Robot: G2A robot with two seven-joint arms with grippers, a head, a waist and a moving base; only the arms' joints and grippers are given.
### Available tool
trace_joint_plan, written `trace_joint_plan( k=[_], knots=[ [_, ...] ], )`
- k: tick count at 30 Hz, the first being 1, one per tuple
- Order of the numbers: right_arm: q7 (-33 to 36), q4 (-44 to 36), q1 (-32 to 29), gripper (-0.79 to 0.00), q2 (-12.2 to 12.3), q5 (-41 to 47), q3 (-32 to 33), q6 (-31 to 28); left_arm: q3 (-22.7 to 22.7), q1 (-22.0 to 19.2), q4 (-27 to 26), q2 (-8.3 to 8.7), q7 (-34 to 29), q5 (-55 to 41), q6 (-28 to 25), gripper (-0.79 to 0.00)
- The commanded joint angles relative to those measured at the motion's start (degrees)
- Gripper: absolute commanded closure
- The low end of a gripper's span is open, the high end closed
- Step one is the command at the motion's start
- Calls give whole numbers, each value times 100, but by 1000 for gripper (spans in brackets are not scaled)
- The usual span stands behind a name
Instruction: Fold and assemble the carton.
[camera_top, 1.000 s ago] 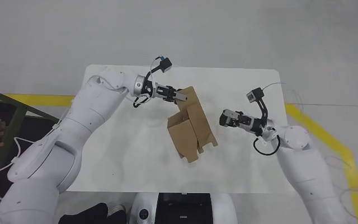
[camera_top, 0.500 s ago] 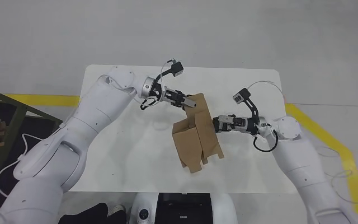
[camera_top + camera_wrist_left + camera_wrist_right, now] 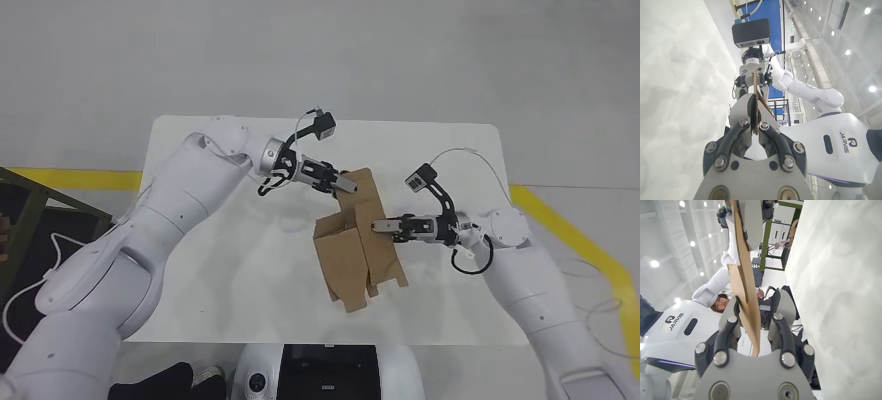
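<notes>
Top view: the brown carton [image 3: 358, 245] stands part-opened at the middle of the white table [image 3: 200, 290], its loose flaps pointing toward the near edge. The left gripper [image 3: 346, 186] comes in from the far left and is pinched onto the carton's far upper flap. The right gripper [image 3: 384, 227] comes in from the right and sits at the carton's right side panel.

Left wrist view: the left gripper [image 3: 754, 103] is closed tight on a thin edge of the carton [image 3: 755, 89], seen edge-on. Farther along the same edge, the right gripper [image 3: 753, 80] faces this one, with the cardboard running in between its fingers.

Right wrist view: the right gripper [image 3: 758, 306] is spread open around a panel of the carton [image 3: 745, 283]. The cardboard touches one finger and stands apart from the other. At the panel's other end the left gripper [image 3: 741, 224] is clamped on it.
</notes>
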Motion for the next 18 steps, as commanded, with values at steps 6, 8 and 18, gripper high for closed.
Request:
trace_joint_plan(
  k=[6,8,18],
  knots=[
    [182,-29,28,-142,1,110,-58,185,107,-45,204,-95,13,111,-13,0],
    [219,-27,33,-34,-3,176,-75,221,130,-56,247,-120,24,128,-25,0],
    [308,7,69,0,-7,307,-134,310,126,-91,302,-195,-5,-40,4,-785]
  ],
)
